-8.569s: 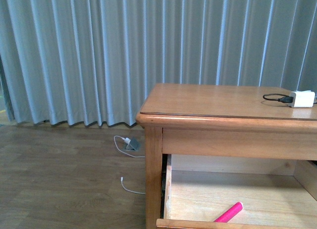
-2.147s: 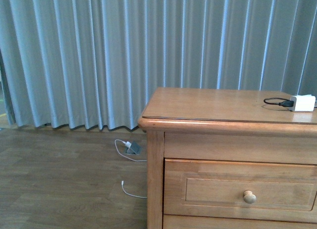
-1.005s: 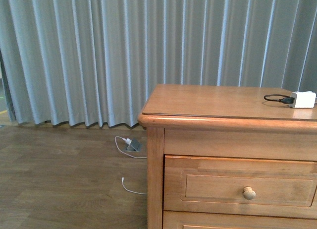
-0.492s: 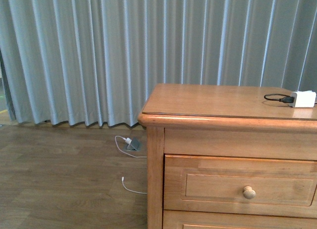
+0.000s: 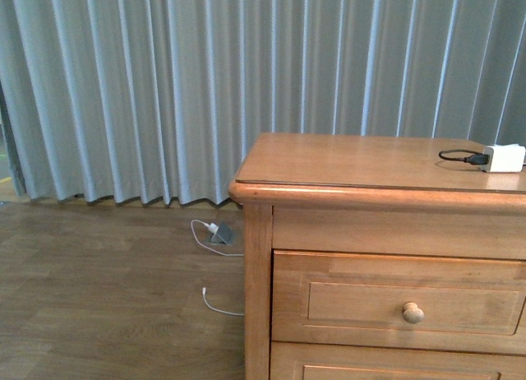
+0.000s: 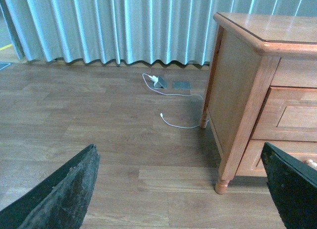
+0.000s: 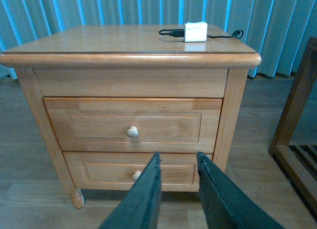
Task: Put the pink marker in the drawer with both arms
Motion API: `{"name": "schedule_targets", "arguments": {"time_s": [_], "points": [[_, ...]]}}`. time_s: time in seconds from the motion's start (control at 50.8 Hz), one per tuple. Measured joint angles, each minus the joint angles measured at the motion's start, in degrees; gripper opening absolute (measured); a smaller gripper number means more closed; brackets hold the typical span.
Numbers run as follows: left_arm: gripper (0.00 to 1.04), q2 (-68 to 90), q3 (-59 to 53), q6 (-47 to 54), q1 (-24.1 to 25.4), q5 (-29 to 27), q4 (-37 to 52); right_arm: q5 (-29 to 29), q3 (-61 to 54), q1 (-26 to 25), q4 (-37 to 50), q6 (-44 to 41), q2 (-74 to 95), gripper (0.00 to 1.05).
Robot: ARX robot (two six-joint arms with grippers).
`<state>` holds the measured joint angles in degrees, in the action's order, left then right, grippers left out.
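Observation:
The drawer (image 5: 353, 302), the upper one of the honey-coloured dresser, stands pushed in flush, its round knob (image 5: 412, 312) facing me. The pink marker is hidden from every view. In the right wrist view the drawer (image 7: 89, 127) is seen from the front, and my right gripper (image 7: 178, 153) hangs well back from it, open with a narrow gap and nothing between its fingers. My left gripper (image 6: 179, 145) is open wide over the wooden floor, off the dresser's left side, holding nothing. An edge of the drawer (image 6: 297, 120) shows there.
A white charger (image 5: 503, 158) with a black cable lies on the dresser top. A white cable and grey adapter (image 5: 215, 234) lie on the floor by the curtain. A shallower lower drawer (image 7: 163, 172) sits below. A dark wooden frame (image 7: 292, 115) stands right of the dresser.
The drawer, open with the pink marker lying inside in the earliest frame, is now shut. Over the last second the front view has shifted slightly; the dresser sits a little higher in it.

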<state>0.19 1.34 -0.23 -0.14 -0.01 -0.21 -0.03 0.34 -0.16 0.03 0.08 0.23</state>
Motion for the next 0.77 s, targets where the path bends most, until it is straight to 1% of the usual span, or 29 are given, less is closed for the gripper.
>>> {"name": "schedule_targets", "arguments": {"time_s": [0.059, 0.118, 0.138, 0.315, 0.335, 0.414, 0.768], "points": [[0.99, 0.00, 0.00, 0.00, 0.00, 0.00, 0.00, 0.00, 0.00, 0.00, 0.00, 0.00, 0.00, 0.47], [0.99, 0.00, 0.00, 0.00, 0.00, 0.00, 0.00, 0.00, 0.00, 0.00, 0.00, 0.00, 0.00, 0.63], [0.99, 0.00, 0.00, 0.00, 0.00, 0.00, 0.00, 0.00, 0.00, 0.00, 0.00, 0.00, 0.00, 0.66], [0.99, 0.00, 0.00, 0.00, 0.00, 0.00, 0.00, 0.00, 0.00, 0.00, 0.00, 0.00, 0.00, 0.96], [0.99, 0.00, 0.00, 0.00, 0.00, 0.00, 0.00, 0.00, 0.00, 0.00, 0.00, 0.04, 0.00, 0.98], [0.99, 0.00, 0.00, 0.00, 0.00, 0.00, 0.00, 0.00, 0.00, 0.00, 0.00, 0.02, 0.00, 0.96], [0.99, 0.00, 0.00, 0.00, 0.00, 0.00, 0.00, 0.00, 0.00, 0.00, 0.00, 0.02, 0.00, 0.96]]}}
